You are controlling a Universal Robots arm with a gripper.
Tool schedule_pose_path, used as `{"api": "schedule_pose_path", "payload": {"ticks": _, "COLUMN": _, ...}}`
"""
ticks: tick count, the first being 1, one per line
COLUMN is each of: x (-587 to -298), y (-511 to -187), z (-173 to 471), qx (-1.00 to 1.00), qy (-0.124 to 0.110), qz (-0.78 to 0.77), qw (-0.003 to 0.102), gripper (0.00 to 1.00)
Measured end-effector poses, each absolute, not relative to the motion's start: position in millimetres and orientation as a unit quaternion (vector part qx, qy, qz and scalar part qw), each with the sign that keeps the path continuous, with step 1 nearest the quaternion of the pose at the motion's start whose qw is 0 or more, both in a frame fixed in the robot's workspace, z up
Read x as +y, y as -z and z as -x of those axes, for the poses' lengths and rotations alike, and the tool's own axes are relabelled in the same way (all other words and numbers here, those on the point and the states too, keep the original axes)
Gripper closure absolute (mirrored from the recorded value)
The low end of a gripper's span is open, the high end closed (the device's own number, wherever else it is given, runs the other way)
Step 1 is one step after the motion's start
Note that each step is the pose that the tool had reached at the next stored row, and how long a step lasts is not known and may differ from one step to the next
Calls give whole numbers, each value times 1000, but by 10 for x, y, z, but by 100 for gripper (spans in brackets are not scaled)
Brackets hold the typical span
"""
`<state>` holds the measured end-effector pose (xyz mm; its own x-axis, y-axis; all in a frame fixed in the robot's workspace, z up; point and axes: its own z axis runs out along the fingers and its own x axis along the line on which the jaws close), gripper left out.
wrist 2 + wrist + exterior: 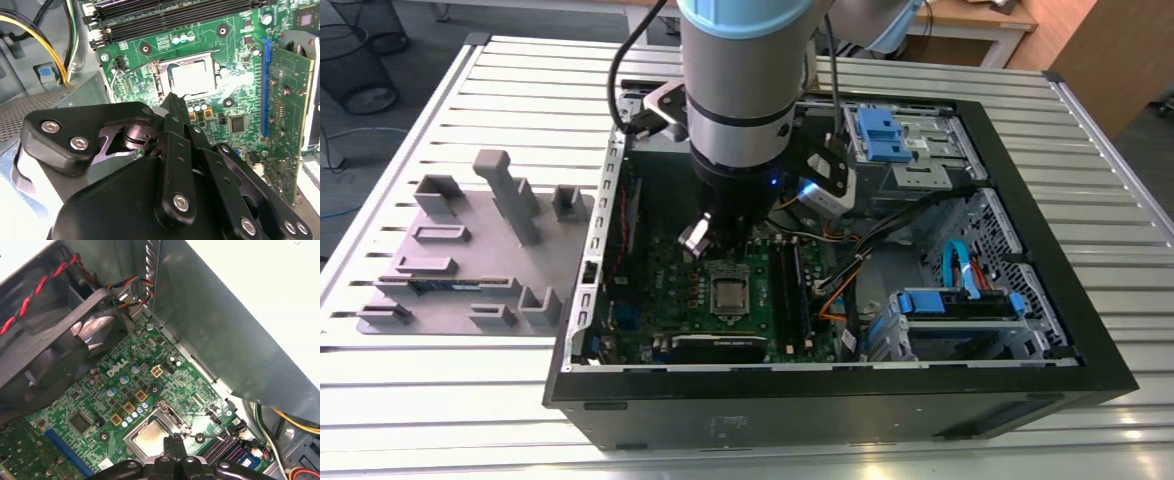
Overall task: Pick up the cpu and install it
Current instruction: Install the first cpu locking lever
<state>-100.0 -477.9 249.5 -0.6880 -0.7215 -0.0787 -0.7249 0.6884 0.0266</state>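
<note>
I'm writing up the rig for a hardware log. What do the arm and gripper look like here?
The arm is a thick silver-grey cylinder with a pale blue cap and a black band, and black cables run beside it. The gripper is matt black, built of flat linkage plates held by silver screws, narrowing to slim black fingers.

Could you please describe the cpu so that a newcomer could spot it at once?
Start at the open computer case and its green motherboard. In the middle sits the cpu, in its socket frame: the only plain silvery square there.
</note>
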Motion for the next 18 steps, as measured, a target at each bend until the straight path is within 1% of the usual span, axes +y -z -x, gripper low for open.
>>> {"api": "schedule_pose_path", "payload": {"ticks": 4, "x": -4774, "y": -2495, "z": 1000, "qx": 918, "qy": -40, "qz": 393, "qw": 36, "gripper": 89}}
{"api": "schedule_pose_path", "payload": {"ticks": 18, "x": -4671, "y": -2494, "z": 872, "qx": 921, "qy": -41, "qz": 386, "qw": 37, "gripper": 89}}
